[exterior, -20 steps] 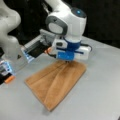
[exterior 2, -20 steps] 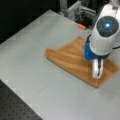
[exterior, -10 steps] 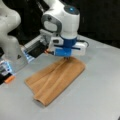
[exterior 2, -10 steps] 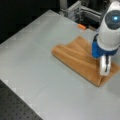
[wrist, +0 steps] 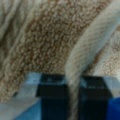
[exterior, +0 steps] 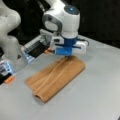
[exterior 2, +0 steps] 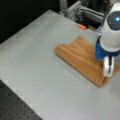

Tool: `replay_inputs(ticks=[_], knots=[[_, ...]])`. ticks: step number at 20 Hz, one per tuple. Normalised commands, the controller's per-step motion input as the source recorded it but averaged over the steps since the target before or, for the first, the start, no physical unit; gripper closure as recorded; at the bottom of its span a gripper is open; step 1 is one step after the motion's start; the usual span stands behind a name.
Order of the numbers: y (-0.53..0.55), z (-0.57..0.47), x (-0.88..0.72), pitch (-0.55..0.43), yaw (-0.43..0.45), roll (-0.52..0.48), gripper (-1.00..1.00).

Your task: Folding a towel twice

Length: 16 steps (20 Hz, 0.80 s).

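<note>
towel [exterior: 56, 76] folded in half on table [exterior 2: 32, 57] | end effector [wrist: 72, 93] pinching its edge

The arm [exterior: 61, 21] is glossy white with rounded, bulbous shells, and a grey panel is set into the side of the wrist housing. A round blue light [exterior: 72, 9] glows on top of that housing, well above the gripper [exterior: 67, 55]; it shows in both front views. Just above the gripper sits a bright blue collar [exterior: 67, 41] over a white, boxy hand block. In a front view the white end of the hand block looks rounded, with a dark slot. In the wrist view, the finger pads [wrist: 51, 96] look black.
</note>
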Motion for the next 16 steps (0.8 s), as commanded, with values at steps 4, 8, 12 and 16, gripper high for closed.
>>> replay_inputs(ticks=[4, 8, 12, 16], knots=[[0.14, -0.11, -0.43, -0.163, -0.169, 0.128, 1.0], [0.07, -0.08, -0.49, -0.187, -0.125, 0.172, 1.0], [0.03, -0.06, -0.6, -0.2, -0.085, 0.182, 1.0], [-0.01, -0.09, -0.59, -0.217, -0.039, 0.195, 1.0]])
